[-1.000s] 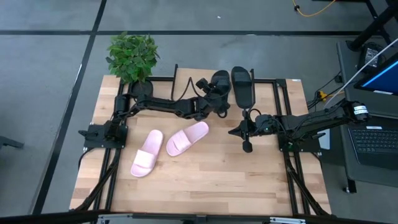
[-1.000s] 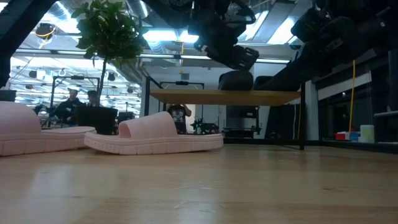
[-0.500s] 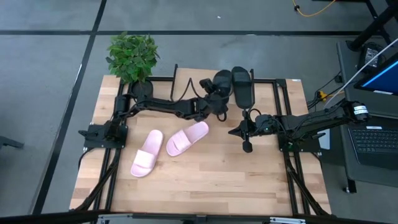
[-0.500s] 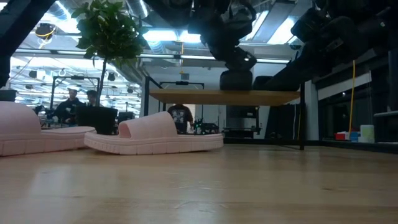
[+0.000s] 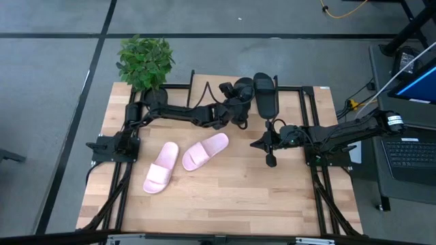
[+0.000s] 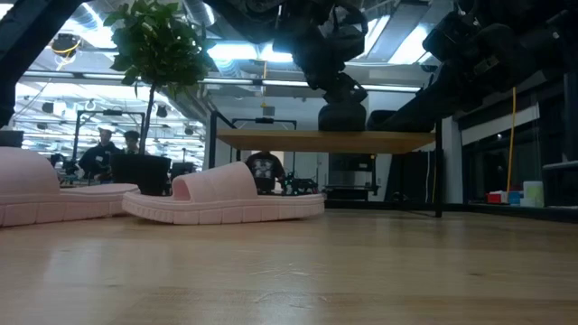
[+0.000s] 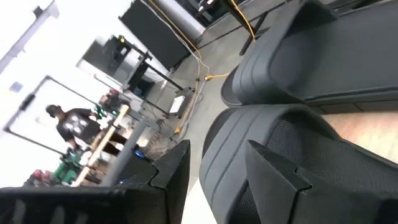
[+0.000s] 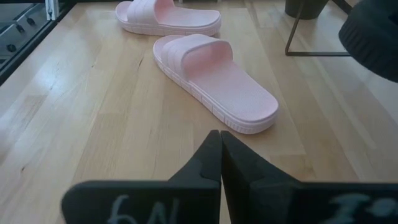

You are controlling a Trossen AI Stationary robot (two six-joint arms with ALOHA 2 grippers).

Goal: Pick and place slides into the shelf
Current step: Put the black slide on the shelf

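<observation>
A black slide point(image 5: 243, 87) lies on the shelf's wood top point(image 6: 271, 140) at the table's far edge, next to the second black slide point(image 5: 266, 94). My left gripper point(image 5: 235, 97) is part open at the first black slide point(image 7: 267, 143); the low view shows that slide point(image 6: 343, 116) under the gripper point(image 6: 330, 68). Two pink slides point(image 5: 161, 167) point(image 5: 206, 150) rest sole-down on the table, left of centre. My right gripper point(image 5: 270, 160) hangs shut over the table right of centre, touching nothing; in its wrist view point(image 8: 221, 140) the nearer pink slide point(image 8: 211, 78) lies ahead. My left gripper is at the side of the black slide's strap point(image 7: 217, 134). One finger point(image 7: 273, 180) reaches inside the slide and the other finger point(image 7: 171, 174) stays outside its wall. The fingers slant down from the table's left and near side. The slide's sole sits on the shelf top.
A potted plant point(image 5: 144, 62) stands at the table's far left corner, left of the shelf. The shelf's thin black legs point(image 6: 440, 181) stand on the table. Bare wood lies along the near half of the table point(image 5: 231, 197). People show in the room behind point(image 6: 104, 149).
My left gripper has turned a little, nearly in place. The slide still sits flat on the shelf top beside the other black slide. The right arm has kept still.
</observation>
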